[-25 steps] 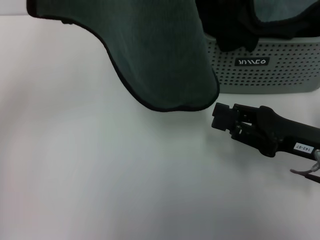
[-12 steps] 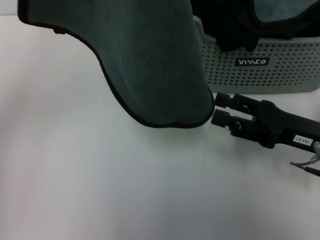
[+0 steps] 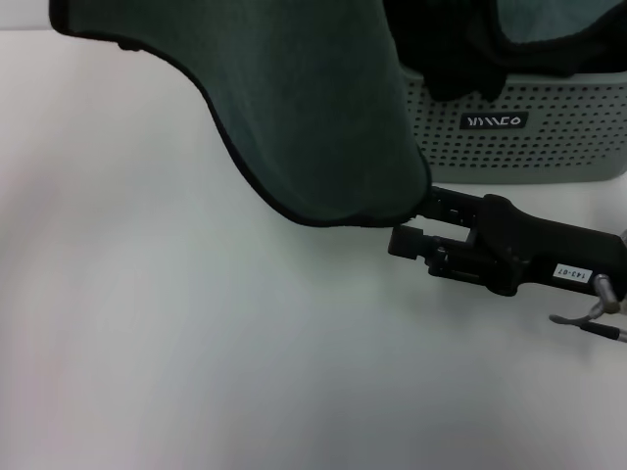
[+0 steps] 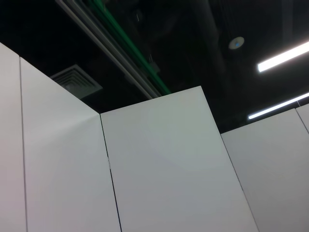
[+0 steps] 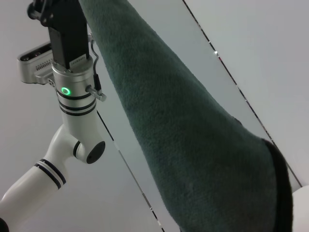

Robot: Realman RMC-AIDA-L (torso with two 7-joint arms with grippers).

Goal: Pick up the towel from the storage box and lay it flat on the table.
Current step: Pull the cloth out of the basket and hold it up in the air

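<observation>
Over the past second the right tool (image 3: 409,223) has moved left above the white desk (image 3: 176,343), its spread fingers now reaching the low corner of the dark grey-green fleecy towel (image 3: 304,108). The towel hangs left of the pale perforated storage box (image 3: 519,137), pinched by the left tool (image 5: 60,19) above.

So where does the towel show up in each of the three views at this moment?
Head view: the towel hangs from the top edge down over the table, its lower corner by the right gripper.
Left wrist view: not in it; only wall panels and ceiling.
Right wrist view: it fills the middle, running diagonally.
Shared landmark: the towel's black stitched edging.
</observation>
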